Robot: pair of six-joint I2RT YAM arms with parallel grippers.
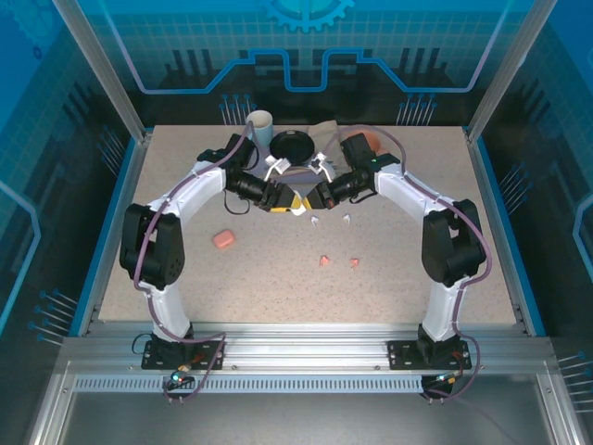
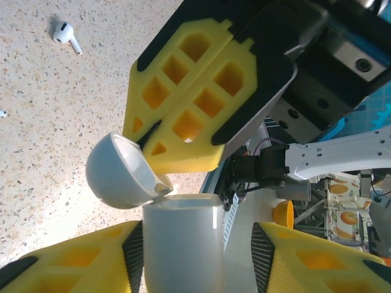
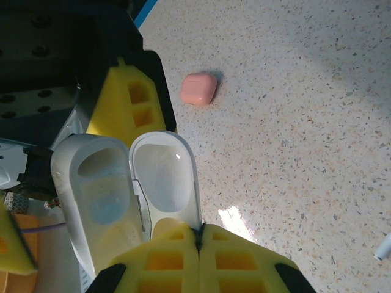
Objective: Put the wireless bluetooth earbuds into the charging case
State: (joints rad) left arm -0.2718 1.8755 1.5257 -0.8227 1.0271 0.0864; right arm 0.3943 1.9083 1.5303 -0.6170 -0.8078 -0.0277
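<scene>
- My left claw (image 1: 281,200) is spread part way around the body of the white case (image 2: 180,244). One finger (image 2: 131,250) lies against the case's side and the other stands just clear of it.
- My right claw (image 3: 198,235) is pressed together, its tips touching the rim of the open lid (image 3: 164,177). I cannot tell whether they pinch it.
- The two claws meet tip to tip around the middle of the table (image 1: 463,278), with the case between them.
- Two white earbuds (image 1: 315,220) (image 1: 347,218) lie just beside the claws on the near side. Two pink earbuds (image 1: 325,260) (image 1: 354,262) lie closer to the near edge.
- A closed pink case (image 1: 223,239) sits apart toward the left edge.
- A cup (image 1: 260,123) and a black dish (image 1: 294,146) stand by the far edge, behind my arms.
- The white case's long axis runs straight out from between my left fingers. Its mouth points at my right claw, and the lid is swung out to one side.
</scene>
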